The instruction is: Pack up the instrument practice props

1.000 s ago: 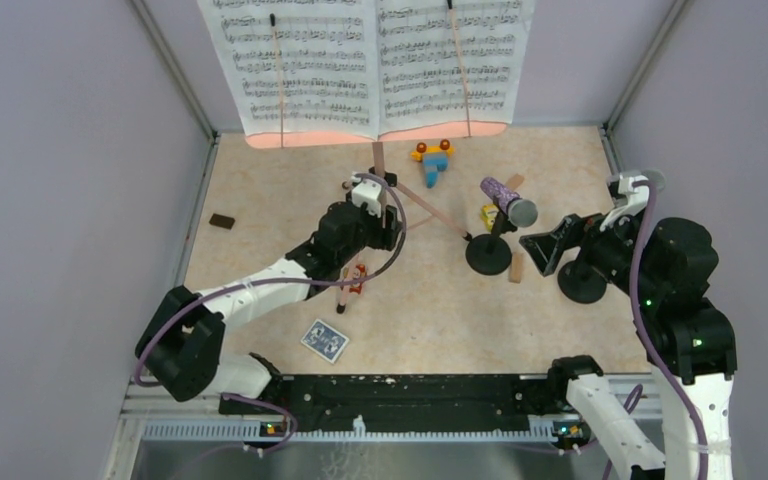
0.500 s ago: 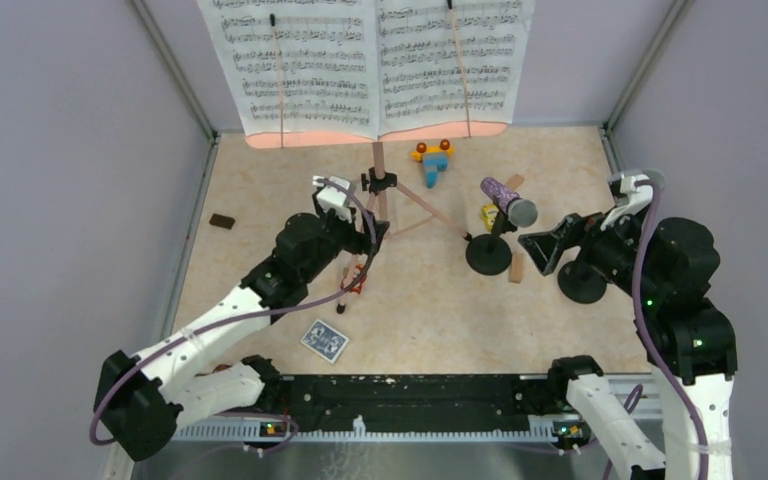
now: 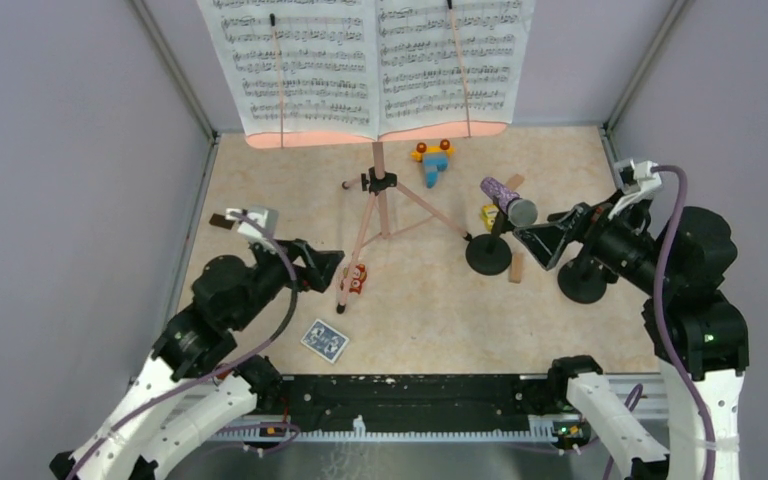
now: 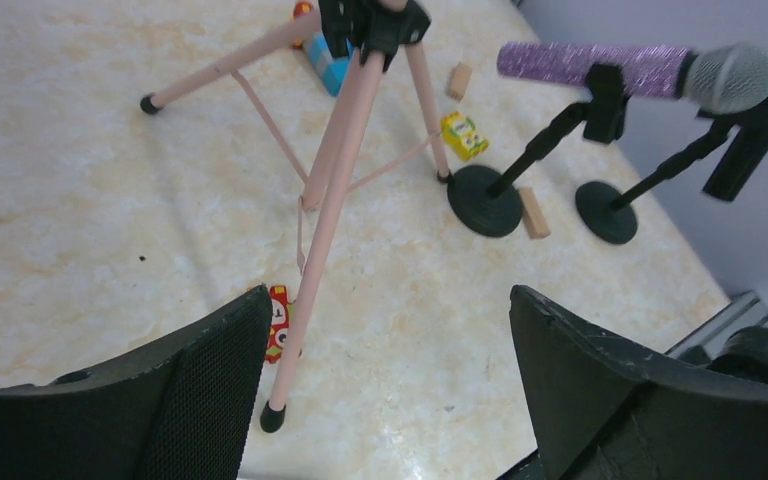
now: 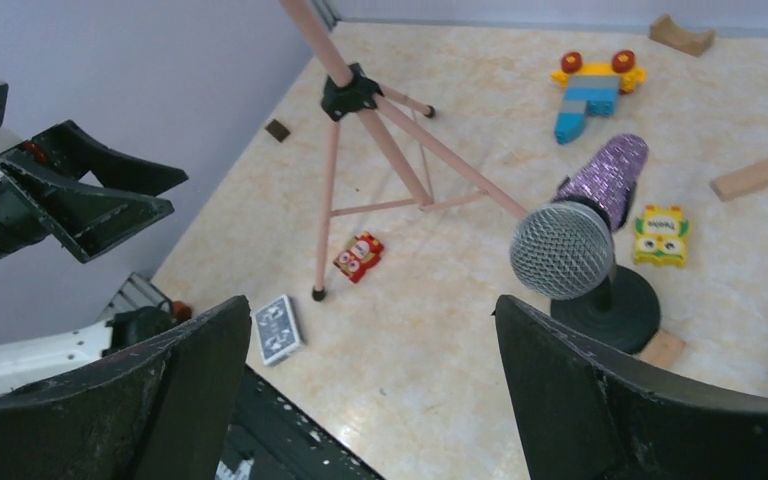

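Observation:
The salmon-pink music rack [image 3: 375, 137] stands at the back on its tripod legs [image 3: 369, 222], with white sheet-music pages [image 3: 370, 65] spread across it. A purple-glitter microphone [image 3: 505, 197] rests in a black round-based holder [image 3: 488, 255]. The other holder [image 3: 582, 282] stands to its right, partly behind my right gripper [image 3: 543, 238], which is open and empty just right of the microphone's grey head [image 5: 563, 248]. My left gripper [image 3: 328, 268] is open and empty, a little left of the near tripod leg [image 4: 330, 190], not touching it. The left wrist view shows both holders [image 4: 485, 200].
A blue card pack [image 3: 324, 341] lies near the front edge. A red toy [image 3: 358, 280] sits by the near tripod foot. A yellow toy [image 3: 487, 215], wooden blocks [image 3: 516, 267], a colourful brick toy [image 3: 433, 160] and a dark block [image 3: 222, 221] lie around. Walls close three sides.
My left arm has pulled back from the tripod pole toward the near left, and its jaws have spread wider. The right gripper has shifted slightly toward the microphone.

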Robot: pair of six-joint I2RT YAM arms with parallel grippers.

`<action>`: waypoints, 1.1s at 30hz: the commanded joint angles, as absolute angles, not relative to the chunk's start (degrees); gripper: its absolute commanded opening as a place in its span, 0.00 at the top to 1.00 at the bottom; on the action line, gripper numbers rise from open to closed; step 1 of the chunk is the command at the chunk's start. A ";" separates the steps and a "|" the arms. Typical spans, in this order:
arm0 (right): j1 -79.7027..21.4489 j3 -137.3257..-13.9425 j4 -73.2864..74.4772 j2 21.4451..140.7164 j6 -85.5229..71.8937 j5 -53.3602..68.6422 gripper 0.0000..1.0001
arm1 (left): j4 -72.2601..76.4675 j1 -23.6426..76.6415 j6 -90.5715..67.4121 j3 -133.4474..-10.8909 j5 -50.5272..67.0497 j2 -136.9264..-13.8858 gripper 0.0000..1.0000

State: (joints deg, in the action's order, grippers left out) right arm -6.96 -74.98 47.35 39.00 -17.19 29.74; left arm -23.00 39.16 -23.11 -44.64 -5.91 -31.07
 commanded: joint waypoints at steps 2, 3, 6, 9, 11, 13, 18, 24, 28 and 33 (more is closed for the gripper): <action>-7.38 -80.64 41.75 42.22 -23.46 38.56 0.10 | -36.22 39.29 -22.80 -61.44 -9.75 -28.96 0.08; -7.38 -81.77 41.74 43.14 -23.70 39.28 0.10 | -37.82 39.29 -21.71 -64.48 -9.89 -29.84 0.08; -8.37 -85.24 41.95 46.14 -24.46 39.38 0.10 | -41.37 39.30 -18.13 -74.07 -9.73 -33.49 0.08; -10.53 -90.04 42.18 49.02 -24.27 39.59 0.10 | -43.66 39.31 -14.18 -82.55 -9.26 -38.28 0.07; -13.29 -93.77 42.90 51.52 -23.42 39.76 0.10 | -44.71 39.29 -12.40 -87.46 -10.07 -41.10 0.07; -16.86 -97.57 43.89 54.07 -22.10 39.81 0.10 | -45.33 39.29 -10.91 -91.25 -11.26 -43.29 0.08; -29.13 -104.57 46.92 60.73 -16.65 40.76 0.09 | -41.45 39.31 -11.26 -91.76 -13.09 -44.43 0.12; -44.29 -112.95 51.67 70.24 -9.51 34.12 0.10 | -40.86 39.29 -10.63 -97.62 -13.32 -49.27 0.14; -47.36 -119.47 49.33 75.50 -8.40 30.01 0.12 | -40.71 39.29 -9.29 -102.38 -14.48 -52.38 0.16; -47.40 -118.93 37.13 76.97 -9.85 23.11 0.12 | -40.48 39.31 -8.18 -107.82 -17.96 -56.69 0.18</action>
State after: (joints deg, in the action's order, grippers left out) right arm -46.76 -116.79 48.01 77.65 -10.39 29.89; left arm -42.85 39.16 -10.02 -103.72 -14.22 -54.06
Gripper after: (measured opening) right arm 0.884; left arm 0.829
